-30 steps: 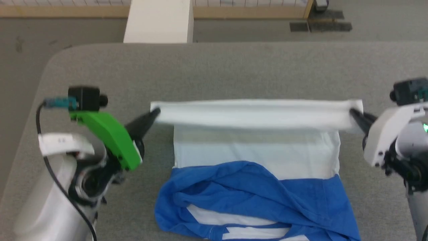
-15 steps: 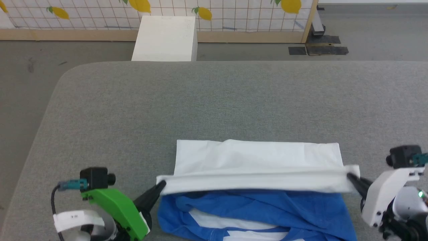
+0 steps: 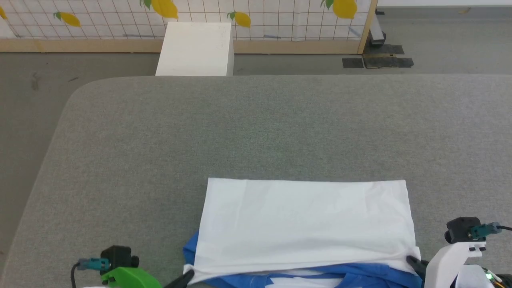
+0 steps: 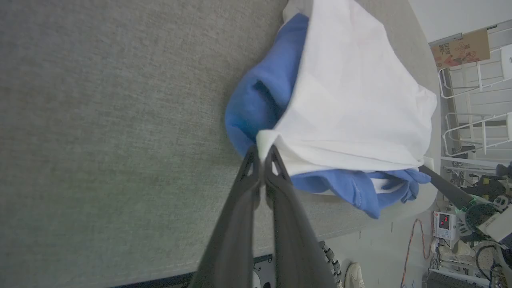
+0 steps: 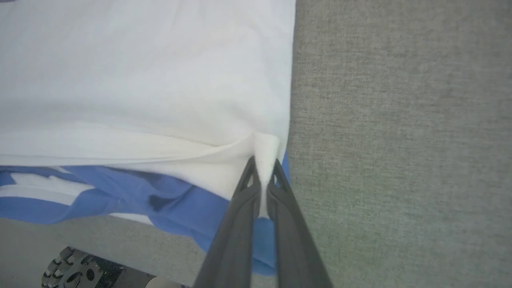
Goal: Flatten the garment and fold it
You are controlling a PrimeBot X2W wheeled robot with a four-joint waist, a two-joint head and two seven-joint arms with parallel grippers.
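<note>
The garment [image 3: 306,222] lies on the grey table [image 3: 256,128] near its front edge, its white body folded forward over the bunched blue sleeves [image 3: 360,278]. My left gripper [image 3: 188,275] is shut on the white fold's near left corner [image 4: 265,140]. At the near right corner [image 5: 266,146], my right gripper [image 3: 411,262] is shut on the white cloth. The left wrist view shows blue fabric [image 4: 260,100] spilling out under the white layer. The bear print and lettering are hidden.
A white box [image 3: 195,48] stands on the floor beyond the table's far edge, before a lemon-patterned screen [image 3: 240,16]. The far half of the table is bare felt. A person's shoe [image 4: 355,276] shows below the table edge in the left wrist view.
Both grippers have drawn the white hem toward the table's front edge, over the blue sleeves, so the white layer now covers most of them. The head camera has tilted up.
</note>
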